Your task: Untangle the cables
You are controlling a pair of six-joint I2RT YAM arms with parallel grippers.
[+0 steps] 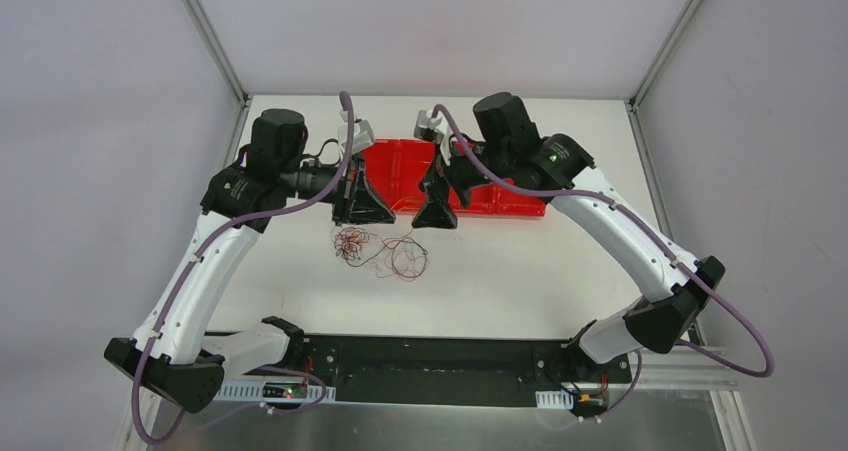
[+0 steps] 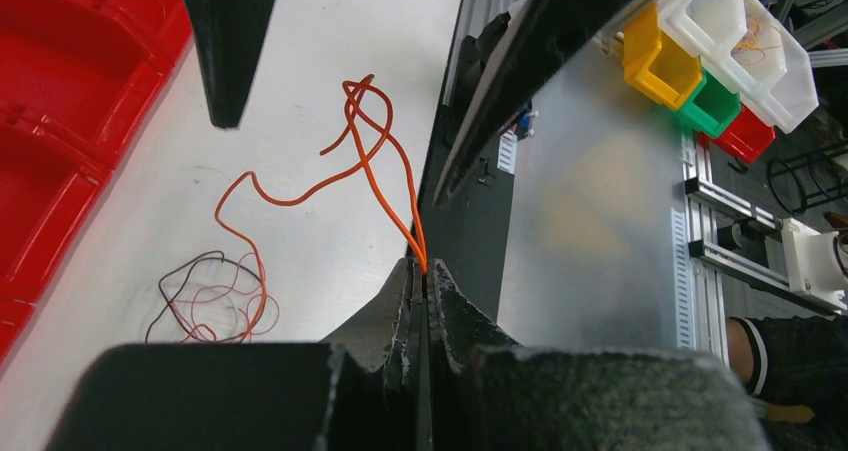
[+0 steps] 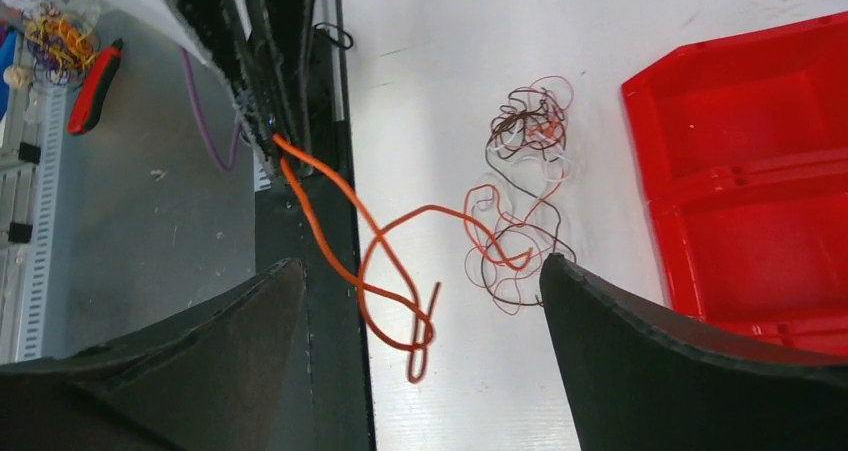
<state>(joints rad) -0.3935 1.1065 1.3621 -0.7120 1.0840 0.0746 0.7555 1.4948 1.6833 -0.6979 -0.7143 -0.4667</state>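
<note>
The cables lie in a loose tangle of thin red, black and white wires (image 1: 352,243) on the white table, with a second loose cluster (image 1: 402,258) to its right. My left gripper (image 2: 425,268) is shut on an orange-red cable (image 2: 372,161) and holds it above the table; the cable trails down to the tangle (image 2: 205,306). My right gripper (image 3: 420,263) is open, and the looped end of that cable (image 3: 395,281) hangs between its fingers (image 3: 640,351) without touching them. In the top view both grippers (image 1: 362,207) (image 1: 437,216) hover in front of the red tray.
A red compartment tray (image 1: 500,196) stands behind the grippers, also in the wrist views (image 2: 60,101) (image 3: 760,171). The black base strip (image 1: 430,356) runs along the near edge. Off the table are yellow, green and white bins (image 2: 655,56) and a red-handled tool (image 3: 95,86).
</note>
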